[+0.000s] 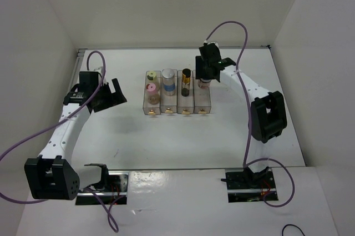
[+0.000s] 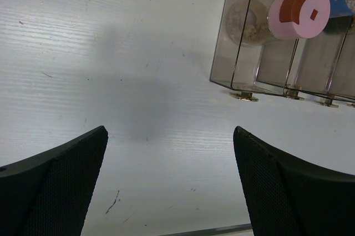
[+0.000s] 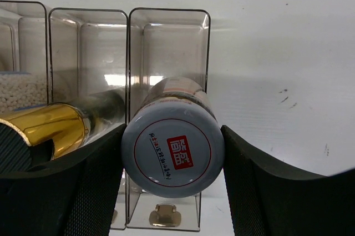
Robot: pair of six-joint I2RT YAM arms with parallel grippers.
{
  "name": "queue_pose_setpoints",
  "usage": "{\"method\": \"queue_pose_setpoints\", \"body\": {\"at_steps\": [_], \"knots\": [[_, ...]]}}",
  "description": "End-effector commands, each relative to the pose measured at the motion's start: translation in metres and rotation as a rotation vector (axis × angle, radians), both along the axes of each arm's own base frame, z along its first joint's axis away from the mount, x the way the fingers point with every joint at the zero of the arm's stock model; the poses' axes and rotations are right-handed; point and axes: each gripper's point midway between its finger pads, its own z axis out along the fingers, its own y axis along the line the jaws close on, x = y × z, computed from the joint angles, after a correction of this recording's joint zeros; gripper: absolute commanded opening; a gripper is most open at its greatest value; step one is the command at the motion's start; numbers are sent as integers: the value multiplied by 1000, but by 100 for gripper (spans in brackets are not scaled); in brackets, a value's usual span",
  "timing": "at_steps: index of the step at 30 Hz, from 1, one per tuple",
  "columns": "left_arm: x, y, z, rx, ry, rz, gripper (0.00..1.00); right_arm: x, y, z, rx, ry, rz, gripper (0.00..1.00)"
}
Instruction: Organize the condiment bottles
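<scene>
Silver-grey lid (image 3: 173, 146) between right jaws; its red logo (image 3: 180, 153) seemingly wrist-view only.

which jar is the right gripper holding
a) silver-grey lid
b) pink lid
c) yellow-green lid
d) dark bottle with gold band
a: in the right wrist view, the silver-grey lid jar sits clamped between the two fingers of the right gripper. The dark bottle with gold band lies beside it, outside the grip.

White arm links (image 1: 61, 136), black joint housings (image 1: 266, 115), looping purple cables (image 1: 228, 23), black mesh-textured fingers (image 2: 55, 186)
</scene>
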Motion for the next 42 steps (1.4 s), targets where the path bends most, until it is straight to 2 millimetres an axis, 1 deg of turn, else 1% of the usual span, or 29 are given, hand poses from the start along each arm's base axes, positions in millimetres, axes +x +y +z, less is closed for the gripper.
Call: {"method": "queue_pose_setpoints", "body": {"at_steps": [1, 2, 4, 5, 7, 8, 9, 11, 12, 14, 15, 17, 18, 24, 25, 26, 27, 28, 29, 31, 33, 34, 37, 38, 39, 41, 42], "knots": [[8, 2, -2, -1, -6, -21, 100, 36, 15, 52, 86, -188, 12, 31], [7, 0, -1, -9, -6, -28, 100, 36, 15, 52, 86, -188, 12, 31], [8, 0, -4, -2, 1, -36, 100, 38, 16, 39, 76, -164, 12, 31], [8, 0, -4, -2, 1, -36, 100, 40, 17, 42, 79, -172, 12, 31], [8, -1, -8, -4, 12, -49, 100, 41, 17, 32, 71, -153, 12, 31], [8, -1, -10, -5, 21, -49, 100, 41, 17, 32, 71, -153, 12, 31], [9, 2, -10, -5, 21, -40, 100, 42, 18, 26, 66, -141, 12, 31], [10, 1, -9, -11, 11, -46, 100, 42, 18, 25, 66, -141, 12, 31], [10, 1, -9, -11, 11, -46, 100, 41, 17, 16, 58, -122, 12, 31], [11, 1, -11, -12, 21, -46, 100, 42, 18, 17, 61, -130, 12, 31], [13, 1, -8, -11, 11, -46, 100, 41, 17, 7, 53, -110, 12, 31], [13, 1, -8, -11, 11, -46, 100, 41, 17, 7, 53, -110, 12, 31], [13, 1, -11, -12, 20, -46, 100, 38, 21, -1, 46, -93, 21, 31], [13, 1, -11, -12, 21, -46, 100, 37, 21, -5, 43, -85, 21, 31], [13, 1, -11, -12, 21, -46, 100, 34, 19, -10, 38, -73, 21, 31], [13, 1, -11, -6, 19, -53, 100, 36, 20, -9, 41, -82, 21, 34], [13, 1, -11, -6, 19, -53, 100, 33, 19, -14, 37, -71, 21, 35], [13, 1, -11, -6, 19, -53, 100, 33, 19, -22, 32, -59, 21, 35], [11, 1, -14, -7, 28, -53, 100, 33, 19, -22, 32, -59, 21, 35], [11, 3, -15, 0, 29, -47, 100, 30, 18, -31, 24, -41, 21, 35], [11, 3, -15, 1, 29, -47, 100, 30, 18, -31, 24, -41, 21, 35], [11, 3, -15, 1, 29, -47, 100, 30, 18, -36, 20, -33, 21, 35], [11, 3, -15, 1, 29, -47, 100, 30, 18, -36, 20, -32, 21, 36], [11, 3, -12, 1, 20, -47, 100, 30, 18, -36, 20, -32, 21, 39], [11, 3, -12, 1, 20, -47, 100, 29, 17, -42, 12, -14, 21, 40], [11, 3, -12, 1, 20, -47, 100, 29, 17, -42, 6, -14, 27, 44], [11, 3, -12, 1, 20, -47, 100, 27, 16, -48, -2, 4, 27, 46]]}}
